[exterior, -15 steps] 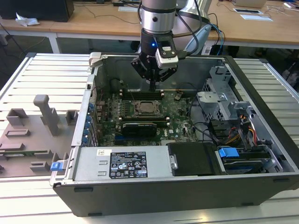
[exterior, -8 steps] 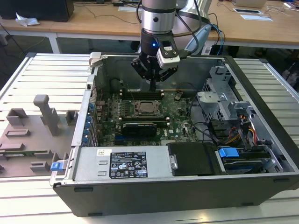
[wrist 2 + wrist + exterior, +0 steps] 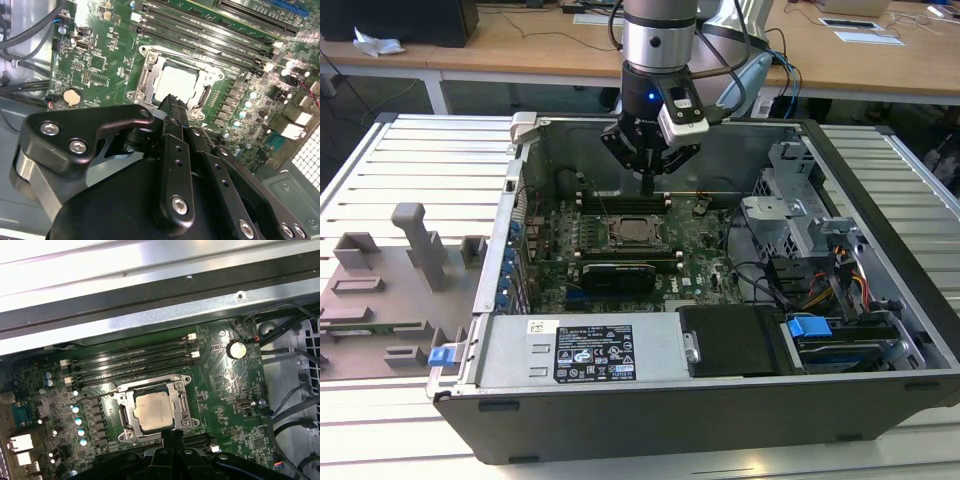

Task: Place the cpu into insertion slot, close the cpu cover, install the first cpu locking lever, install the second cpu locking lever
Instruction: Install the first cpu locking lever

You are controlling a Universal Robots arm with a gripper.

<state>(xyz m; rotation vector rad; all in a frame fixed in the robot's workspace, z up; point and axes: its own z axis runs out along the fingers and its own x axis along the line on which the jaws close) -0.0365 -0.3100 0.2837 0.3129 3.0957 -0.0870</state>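
Observation:
The cpu (image 3: pixel 631 232) lies flat in the insertion slot (image 3: pixel 186 407) on the green motherboard (image 3: pixel 705 250), its silvery top showing in both wrist views (image 3: pixel 176 82) (image 3: pixel 152 411). The cpu cover (image 3: pixel 129 412) lies down as a metal frame around the chip. A thin locking lever (image 3: pixel 150 385) runs along the socket's edge nearest the memory slots. My gripper (image 3: pixel 646 185) hangs inside the case just above the board, on the far side of the socket in the exterior view. Its fingers are shut with nothing between them (image 3: pixel 172 98) (image 3: pixel 172 432), tips close to the socket's edge.
Black memory slots (image 3: pixel 135 362) run beside the socket. The case wall (image 3: pixel 570 135) rises behind my gripper. A power supply (image 3: pixel 585 350) fills the front, a drive cage (image 3: pixel 800 215) and cables (image 3: pixel 840 280) the exterior view's right. A grey fixture plate (image 3: pixel 390 290) lies outside at the left.

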